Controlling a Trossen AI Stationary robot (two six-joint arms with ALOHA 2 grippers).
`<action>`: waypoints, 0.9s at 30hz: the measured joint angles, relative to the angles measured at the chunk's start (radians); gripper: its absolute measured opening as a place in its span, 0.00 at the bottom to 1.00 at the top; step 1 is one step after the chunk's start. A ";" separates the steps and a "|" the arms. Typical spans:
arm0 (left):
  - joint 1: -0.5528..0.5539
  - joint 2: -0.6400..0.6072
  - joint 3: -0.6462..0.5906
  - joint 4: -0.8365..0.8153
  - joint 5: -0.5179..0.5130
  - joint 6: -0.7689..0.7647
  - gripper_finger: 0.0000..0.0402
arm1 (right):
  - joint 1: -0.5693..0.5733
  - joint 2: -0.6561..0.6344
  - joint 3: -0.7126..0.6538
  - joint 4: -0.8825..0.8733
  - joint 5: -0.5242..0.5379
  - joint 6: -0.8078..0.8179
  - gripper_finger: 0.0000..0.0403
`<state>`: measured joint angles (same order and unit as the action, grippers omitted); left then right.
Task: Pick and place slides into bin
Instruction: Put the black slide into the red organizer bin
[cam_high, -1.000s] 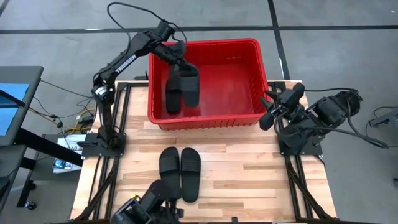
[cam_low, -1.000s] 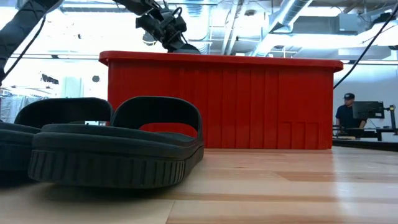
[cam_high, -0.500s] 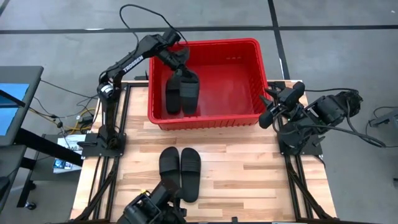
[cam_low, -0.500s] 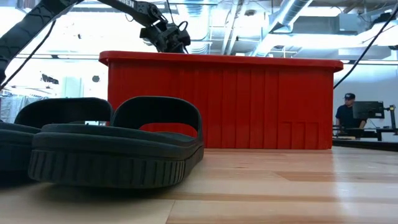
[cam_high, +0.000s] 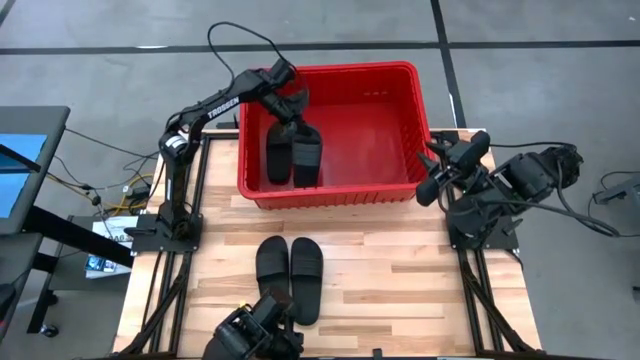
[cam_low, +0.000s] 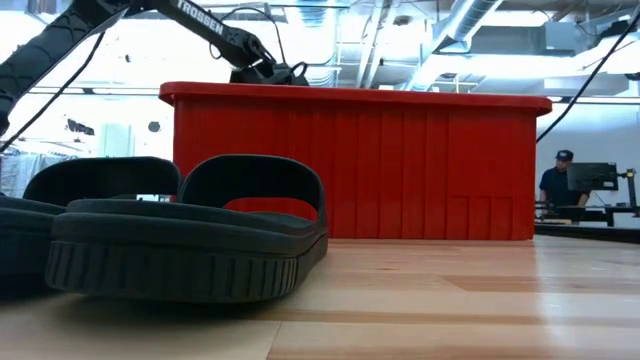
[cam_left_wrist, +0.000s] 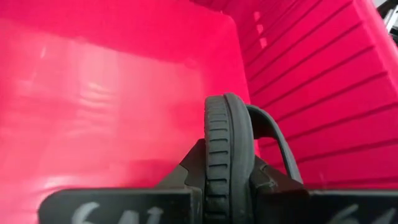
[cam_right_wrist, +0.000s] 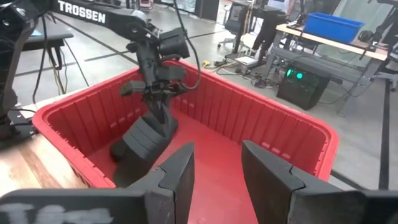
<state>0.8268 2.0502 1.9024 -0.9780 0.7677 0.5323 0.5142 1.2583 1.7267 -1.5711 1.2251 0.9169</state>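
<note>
Black rubber fills the left claw (cam_high: 289, 113): it is clamped on the sole edge of a matte black slide sandal (cam_high: 305, 157), which hangs below it inside the big bright red plastic bin (cam_high: 390, 185), beside another slide (cam_high: 278, 155). I'd lower until the toe rests, then let go. Two more slides (cam_high: 290, 278) lie on the table well behind the claw. The right claw (cam_right_wrist: 214, 165) waits spread beside the bin.

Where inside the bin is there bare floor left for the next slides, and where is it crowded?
The red bin is bare across its right half, between the two slides inside and the right wall. It is crowded at the left wall, where the left gripper grips one slide beside the other. The right gripper waits outside the bin's right rim.
</note>
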 joint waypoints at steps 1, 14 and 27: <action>0.000 -0.001 -0.014 0.016 0.000 0.000 0.05 | -0.003 0.000 0.000 0.000 0.000 0.000 0.30; 0.015 -0.004 -0.112 0.143 -0.047 0.004 0.05 | -0.034 0.000 0.000 0.000 -0.024 -0.008 0.30; 0.010 -0.004 -0.121 0.198 -0.122 0.050 0.05 | -0.033 0.000 0.000 0.000 -0.025 -0.008 0.30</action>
<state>0.8371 2.0464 1.7809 -0.7799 0.6456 0.5819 0.4808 1.2583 1.7267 -1.5711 1.2003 0.9089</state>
